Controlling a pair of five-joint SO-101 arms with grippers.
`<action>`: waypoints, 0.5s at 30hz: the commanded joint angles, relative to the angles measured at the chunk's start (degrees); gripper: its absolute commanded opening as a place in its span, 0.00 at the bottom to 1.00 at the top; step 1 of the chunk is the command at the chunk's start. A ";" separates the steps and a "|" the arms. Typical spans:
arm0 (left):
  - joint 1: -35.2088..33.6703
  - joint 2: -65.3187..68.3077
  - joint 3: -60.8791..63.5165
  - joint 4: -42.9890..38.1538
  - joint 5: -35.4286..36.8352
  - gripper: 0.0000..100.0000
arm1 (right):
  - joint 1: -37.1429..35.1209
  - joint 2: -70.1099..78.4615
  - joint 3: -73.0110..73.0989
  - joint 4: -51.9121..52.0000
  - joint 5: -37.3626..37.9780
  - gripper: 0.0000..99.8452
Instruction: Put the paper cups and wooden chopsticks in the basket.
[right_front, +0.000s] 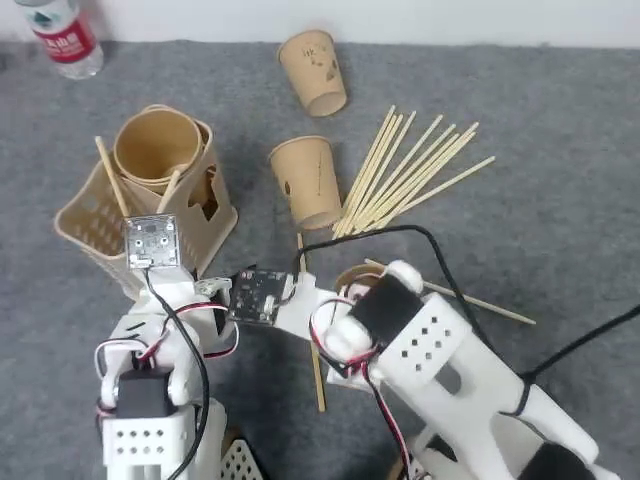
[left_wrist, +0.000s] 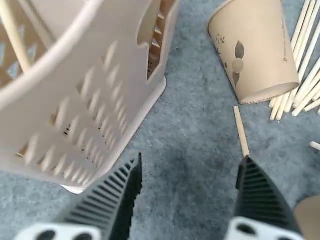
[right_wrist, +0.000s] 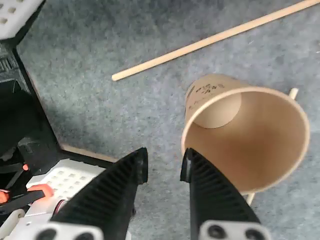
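Note:
The beige basket (right_front: 95, 225) stands at the left, holding stacked paper cups (right_front: 158, 145) and two chopsticks (right_front: 112, 178). Two more cups lie on their sides on the grey mat, one at the far middle (right_front: 313, 72) and one nearer (right_front: 305, 182). A fan of wooden chopsticks (right_front: 405, 180) lies to their right. My left gripper (left_wrist: 190, 175) is open over bare mat, between the basket wall (left_wrist: 85, 100) and the nearer cup (left_wrist: 255, 50). My right gripper (right_wrist: 164, 165) is open by a narrow gap. One finger overlaps the rim of a third cup (right_wrist: 250, 135), which lies with its mouth facing the camera.
A plastic bottle (right_front: 62, 35) lies at the far left corner. Single chopsticks lie apart from the pile: one under the right arm (right_front: 470, 298), one passing under the third cup (right_wrist: 210, 40). The left gripper is close beside the right gripper.

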 joint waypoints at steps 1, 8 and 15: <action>0.18 0.44 0.13 -1.23 0.79 0.28 | -0.48 -1.54 3.43 -4.44 -0.79 0.13; -5.10 0.26 0.84 -1.32 0.79 0.28 | -0.48 -1.54 11.60 -11.47 -0.79 0.13; -12.04 -4.75 3.21 -0.88 0.79 0.28 | -0.40 -1.54 12.57 -15.16 -0.18 0.11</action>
